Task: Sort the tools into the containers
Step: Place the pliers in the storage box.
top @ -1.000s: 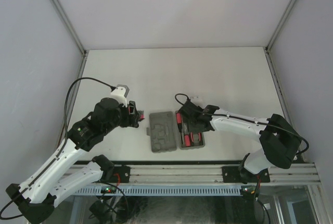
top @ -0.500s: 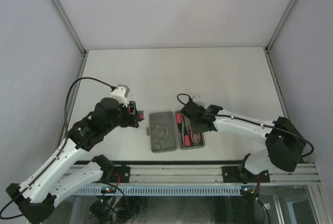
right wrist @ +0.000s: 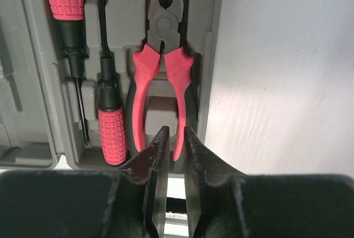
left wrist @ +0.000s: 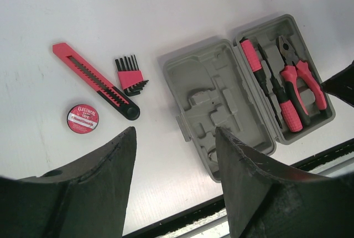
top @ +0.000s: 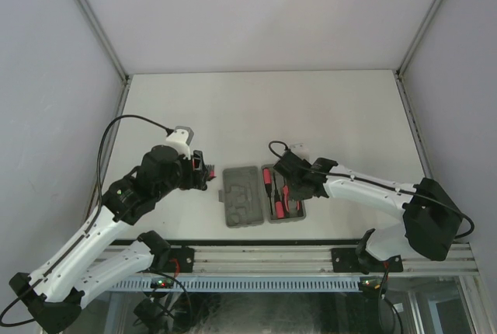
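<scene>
Left wrist — open case holds pliers, two screwdrivers.

Open grey case holds pliers and screwdrivers; knife, hex keys, tape outside.

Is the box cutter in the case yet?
No, the cutter lies on the table outside the case, beside the hex keys.

We count one grey case at centre right of the frame. It holds one handle-up screwdriver, one handle-down screwdriver and one pair of pliers. At left we count one utility knife, one hex-key set and one round red disc.
</scene>
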